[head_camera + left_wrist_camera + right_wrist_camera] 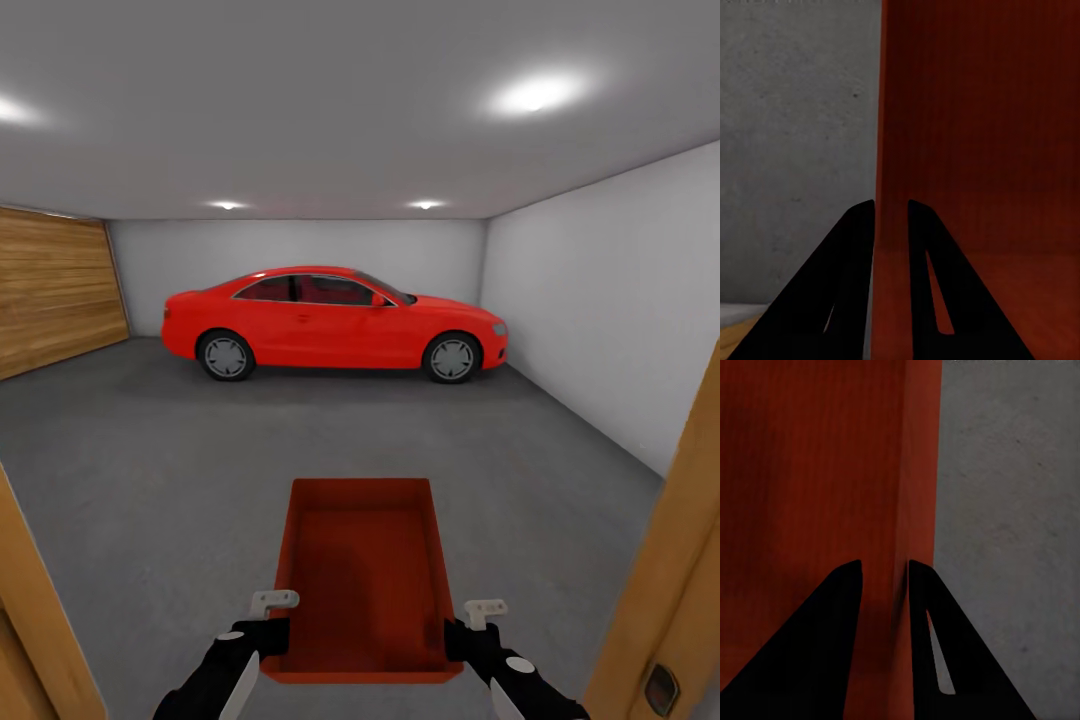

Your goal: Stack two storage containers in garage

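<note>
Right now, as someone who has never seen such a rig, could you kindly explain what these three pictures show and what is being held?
These are simulator renders from a two-armed wheeled robot. The large picture comes from its head camera, looking through a wooden door frame into a garage with a red car on a grey concrete floor. The left gripper and right gripper carry one orange-red storage container, open-topped and empty. The other two pictures come from wrist cameras: in each, two black fingers pinch a thin side wall of that container, one inside, one outside.
</note>
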### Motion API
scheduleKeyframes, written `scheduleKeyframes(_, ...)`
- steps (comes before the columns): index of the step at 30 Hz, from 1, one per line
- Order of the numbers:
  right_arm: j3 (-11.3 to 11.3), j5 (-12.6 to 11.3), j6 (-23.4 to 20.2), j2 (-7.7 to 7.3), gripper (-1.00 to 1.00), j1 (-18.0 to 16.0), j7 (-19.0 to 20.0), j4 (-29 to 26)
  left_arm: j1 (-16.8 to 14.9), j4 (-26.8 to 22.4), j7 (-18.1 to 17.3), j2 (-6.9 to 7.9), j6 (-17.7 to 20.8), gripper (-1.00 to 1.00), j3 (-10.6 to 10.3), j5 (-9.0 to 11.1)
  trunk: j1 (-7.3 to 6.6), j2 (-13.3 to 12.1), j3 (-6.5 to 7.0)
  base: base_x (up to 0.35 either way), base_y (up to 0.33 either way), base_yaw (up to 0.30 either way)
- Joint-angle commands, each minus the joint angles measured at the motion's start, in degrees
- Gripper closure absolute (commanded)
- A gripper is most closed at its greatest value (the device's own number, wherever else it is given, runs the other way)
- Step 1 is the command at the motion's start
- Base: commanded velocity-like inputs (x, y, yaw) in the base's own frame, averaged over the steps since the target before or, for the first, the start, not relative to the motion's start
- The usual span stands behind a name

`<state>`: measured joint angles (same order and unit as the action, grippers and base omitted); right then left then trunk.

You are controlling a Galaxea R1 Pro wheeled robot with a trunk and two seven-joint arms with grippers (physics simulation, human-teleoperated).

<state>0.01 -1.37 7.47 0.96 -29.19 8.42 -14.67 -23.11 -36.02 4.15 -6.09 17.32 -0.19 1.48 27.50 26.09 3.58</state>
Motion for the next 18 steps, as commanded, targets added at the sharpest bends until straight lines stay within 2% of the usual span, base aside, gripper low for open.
scheduleKeyframes(1,1.5,-0.4,0.2,-0.26,1.00,0.0,0.5,0.0,-0.1,-0.1,0.3,2.65,0.4,1.00,1.2,-1.0,0.04,0.0,-0.01,0.265,0.000,0.000)
scheduleKeyframes(6,1.5,-0.4,0.2,-0.26,1.00,0.0,0.5,0.0,0.0,-0.1,0.4,2.66,0.4,1.00,1.2,-1.0,0.04,0.0,-0.01,0.246,0.000,0.000)
scheduleKeyframes(18,1.5,-0.4,0.2,-0.26,1.00,0.0,0.5,0.0,0.0,-0.1,0.3,2.66,0.4,1.00,1.2,-1.0,0.04,0.0,-0.01,0.021,0.000,0.000)
